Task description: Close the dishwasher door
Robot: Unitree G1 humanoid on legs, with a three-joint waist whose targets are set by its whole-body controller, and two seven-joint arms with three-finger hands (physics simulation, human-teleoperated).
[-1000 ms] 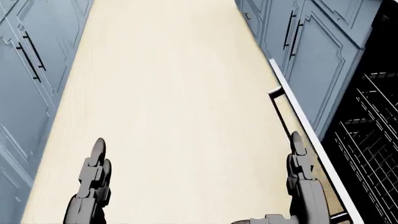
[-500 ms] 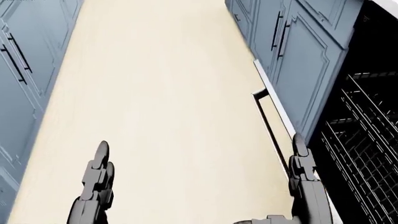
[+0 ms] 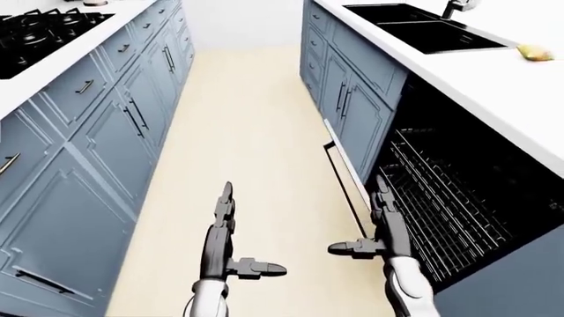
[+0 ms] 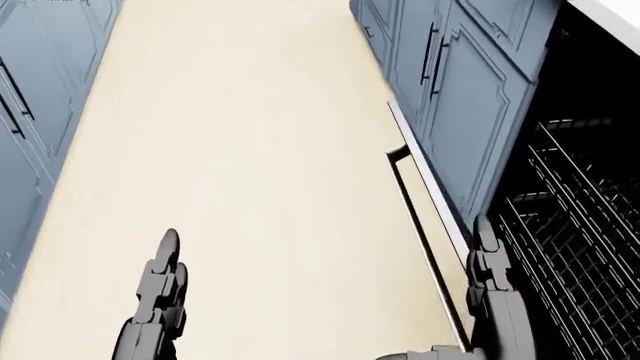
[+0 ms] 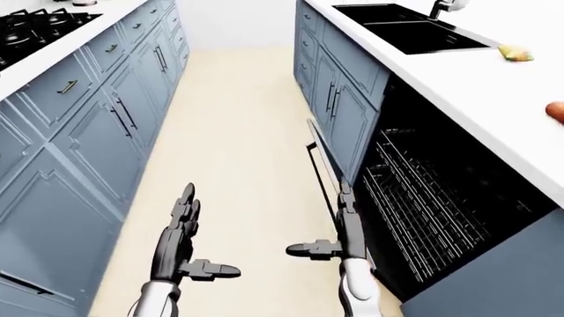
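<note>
Left-eye view: dishwasher door (image 3: pixel 346 181) partly open at right, seen edge-on, left of the dark wire rack (image 3: pixel 441 198); left hand (image 3: pixel 220 241) and right hand (image 3: pixel 386 228) released, fingers straight, grasping nothing. Head view: right hand just beside the door's edge over the floor (image 4: pixel 250 150). Right-eye view: sink (image 5: pixel 410 28) in white tabletop (image 5: pixel 494 86); no legible writing.

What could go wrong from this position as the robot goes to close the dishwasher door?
1. The dishwasher door stands partly open, edge-on above the floor, beside the open right hand; a push on its thin rim could slip off instead of lifting it.
2. The wire rack fills the cavity beside that hand; fingers could snag in it.
3. The left hand hangs over bare floor, apart from the door, so it gives no support.
</note>
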